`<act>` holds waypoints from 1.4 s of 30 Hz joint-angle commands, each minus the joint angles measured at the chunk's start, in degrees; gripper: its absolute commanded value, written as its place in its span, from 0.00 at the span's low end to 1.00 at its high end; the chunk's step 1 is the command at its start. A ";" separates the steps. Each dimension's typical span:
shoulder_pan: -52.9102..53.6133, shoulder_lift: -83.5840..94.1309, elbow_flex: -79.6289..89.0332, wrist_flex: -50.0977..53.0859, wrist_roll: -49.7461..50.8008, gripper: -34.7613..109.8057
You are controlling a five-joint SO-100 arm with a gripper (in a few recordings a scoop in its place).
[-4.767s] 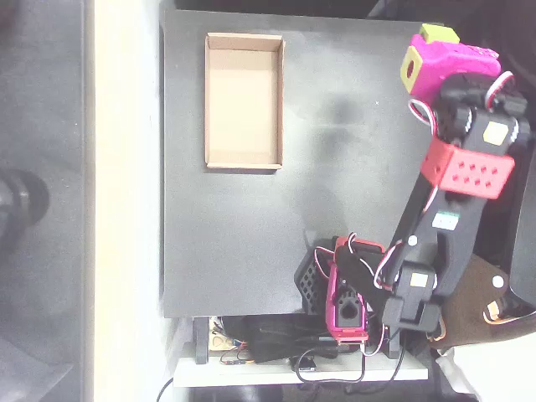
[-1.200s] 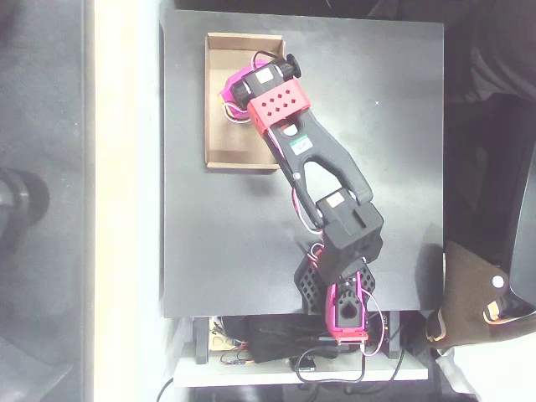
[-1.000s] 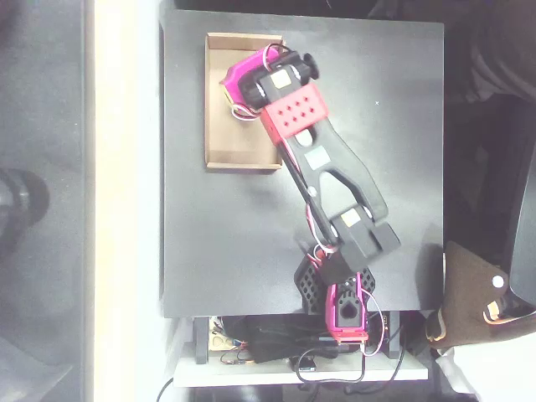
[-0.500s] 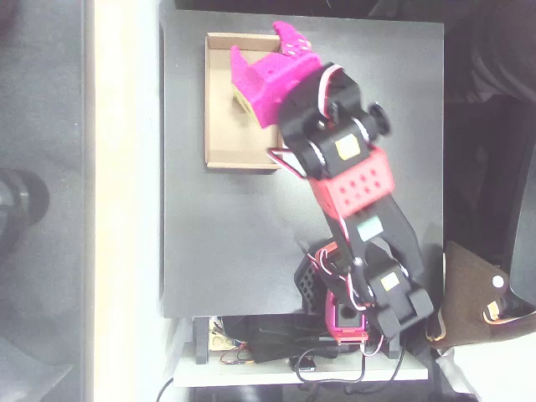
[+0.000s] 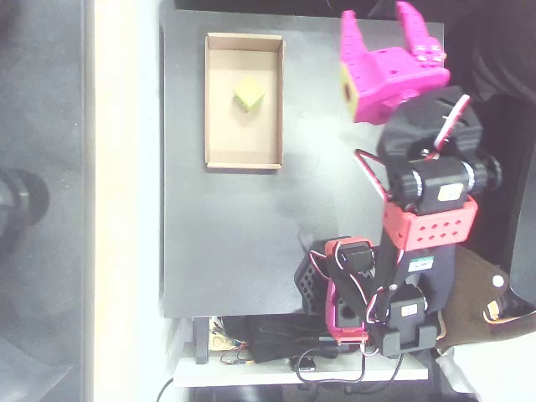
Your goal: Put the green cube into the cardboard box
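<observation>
The small lime-green cube sits inside the shallow tan cardboard box at eleven o'clock on the black bench, and the pink gripper, fingers apart and empty at one o'clock, probably just needs to rest.

Arm's right side perhaps cropped.

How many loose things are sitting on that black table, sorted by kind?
Green cube: 1, lying inside the box
Cardboard box: 1
Total: 2
The robot's hand is open and holds nothing.
</observation>
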 commanded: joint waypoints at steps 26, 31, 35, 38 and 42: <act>15.56 33.49 42.28 -0.09 0.53 0.42; 9.23 38.76 46.49 -0.09 0.53 0.42; 6.50 40.96 49.57 -0.09 0.26 0.42; 6.33 43.15 52.47 -0.09 0.26 0.42; 6.33 47.81 57.74 -0.09 0.09 0.42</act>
